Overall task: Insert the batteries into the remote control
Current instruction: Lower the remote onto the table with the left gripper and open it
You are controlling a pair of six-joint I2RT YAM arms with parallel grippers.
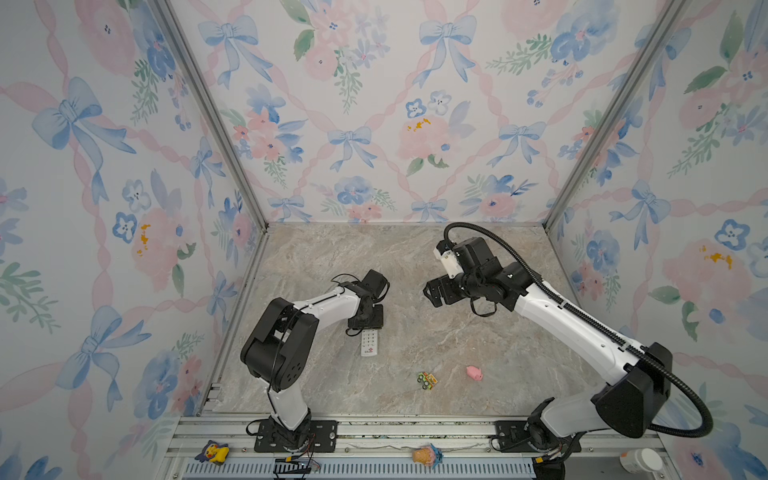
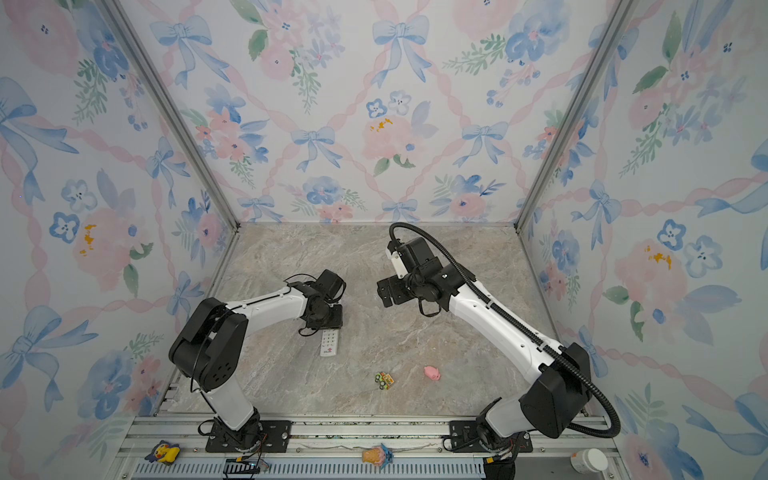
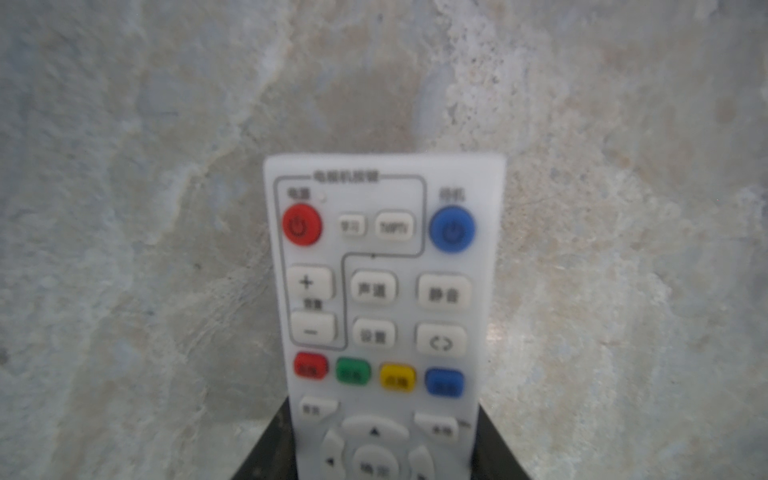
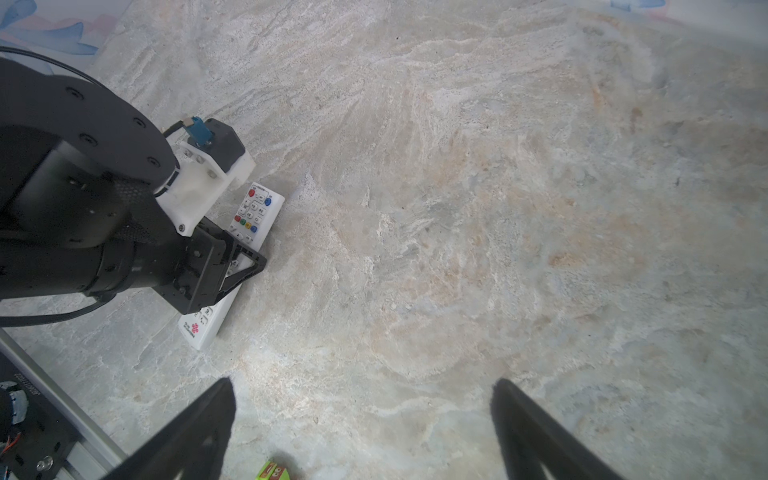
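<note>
– Remote control, the long slim white plastic one with rows of buttons [image 1: 369, 344]: where does it lie?

– It seems to lie flat on the grey marble-pattern bench [image 1: 324, 257], buttons up, on the left arm's side. In both top views its long axis runs from the near edge toward the back wall. The red logo end is the one nearer to the arm bases.

– And the fingers?

– The black left fingers [image 3: 272, 457] stand across this axis, around the middle. One is pressed against each long edge, so they pinch the remote control. The black right fingers [image 4: 195, 436] are spread wide and hold nothing. They hang above the bench, well apart to the right.

– So which arm is nearer?

– The left one, clearly. The back faces down, so I think the remote control must first turn over about its long axis. The batteries I cannot find in any view.
</note>
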